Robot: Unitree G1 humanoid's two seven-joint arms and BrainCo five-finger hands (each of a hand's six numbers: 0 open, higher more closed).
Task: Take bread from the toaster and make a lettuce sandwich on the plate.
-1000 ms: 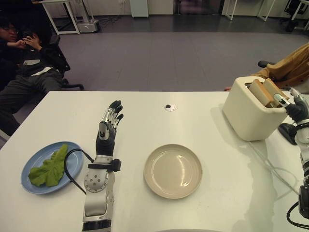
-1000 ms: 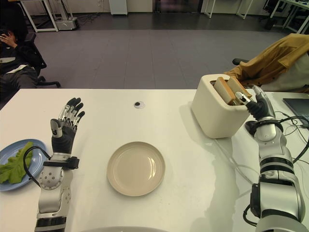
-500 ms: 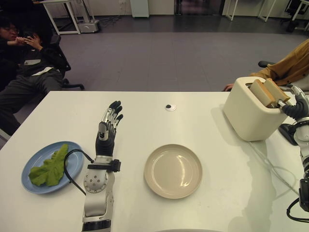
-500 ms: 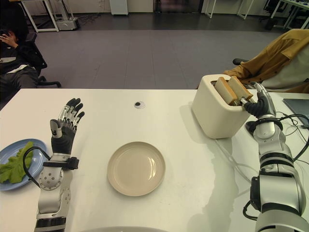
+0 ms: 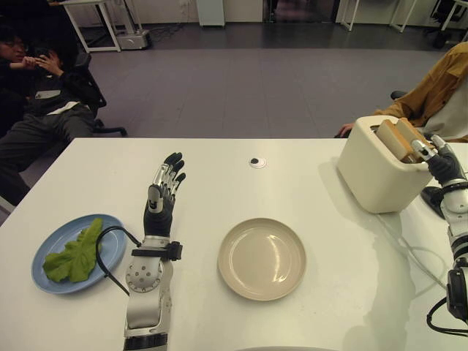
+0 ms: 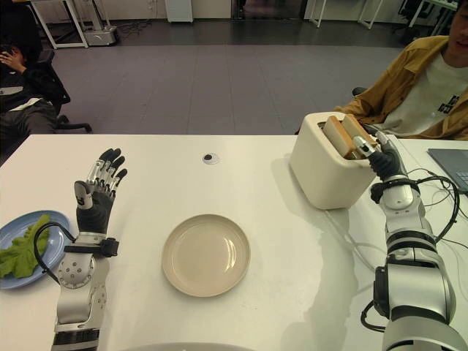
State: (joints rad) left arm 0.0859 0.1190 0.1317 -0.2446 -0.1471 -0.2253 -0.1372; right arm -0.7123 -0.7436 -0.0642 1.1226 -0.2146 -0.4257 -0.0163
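Observation:
A cream toaster (image 5: pixel 373 175) stands at the table's far right with two bread slices (image 5: pixel 397 139) sticking up from its slots. My right hand (image 5: pixel 441 164) is at the toaster's right end, against the near end of the right-hand slice (image 6: pixel 355 136). An empty beige plate (image 5: pixel 228 248) lies at the table's middle front. A green lettuce leaf (image 5: pixel 73 256) lies on a blue plate (image 5: pixel 111 235) at the left. My left hand (image 5: pixel 162 196) is held above the table between the two plates, open and empty, fingers stretched forward.
A person in a mustard jacket (image 6: pixel 420 91) sits just behind the toaster. The toaster's white cord (image 5: pixel 409 252) trails along the table's right side. A small round grommet (image 5: pixel 257 162) sits at the table's far middle. A dark laptop corner (image 6: pixel 455 167) lies at far right.
My right hand drew back slightly from the slice, then came onto its end again. The person behind the toaster leaned further into view. Left arm and both plates stayed put.

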